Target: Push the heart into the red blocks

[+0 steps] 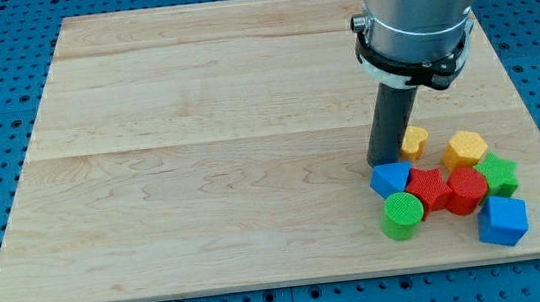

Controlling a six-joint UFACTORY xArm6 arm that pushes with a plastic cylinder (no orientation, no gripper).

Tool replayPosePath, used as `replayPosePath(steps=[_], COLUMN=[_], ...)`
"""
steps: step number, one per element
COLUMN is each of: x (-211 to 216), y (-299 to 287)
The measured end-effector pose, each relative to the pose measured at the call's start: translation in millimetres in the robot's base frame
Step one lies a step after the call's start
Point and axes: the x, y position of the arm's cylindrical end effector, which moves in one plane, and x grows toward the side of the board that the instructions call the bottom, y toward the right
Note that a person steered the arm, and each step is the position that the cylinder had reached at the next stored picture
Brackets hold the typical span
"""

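Observation:
A small yellow heart (414,140) lies at the view's right on the wooden board (197,128). My tip (385,163) is just left of the heart, close to it or touching it, and right above a blue block (390,178). Two red blocks lie below the heart: a red star (429,189) and a red cylinder (466,191), side by side and touching. The blue block sits against the red star's left side. The heart is apart from the red blocks, with a short gap between them.
A yellow hexagon-like block (465,149) lies right of the heart. A green star (499,175) touches the red cylinder's right. A green cylinder (402,216) and a blue cube (503,220) lie near the board's bottom edge. The arm's grey housing (416,5) hangs above.

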Motion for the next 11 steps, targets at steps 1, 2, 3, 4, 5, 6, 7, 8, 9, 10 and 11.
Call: replayPosePath(steps=[1, 2, 3, 4, 5, 6, 7, 8, 9, 10, 11], x=[-15.8, -36.2, -37.6, -37.6, -37.3, -33.6, -28.5, -26.9, -18.1, -13.5, -16.2], y=[0.9, 0.9, 11.4, 38.5, 38.5, 38.5, 38.5, 38.5, 38.5, 38.2, 3.2])
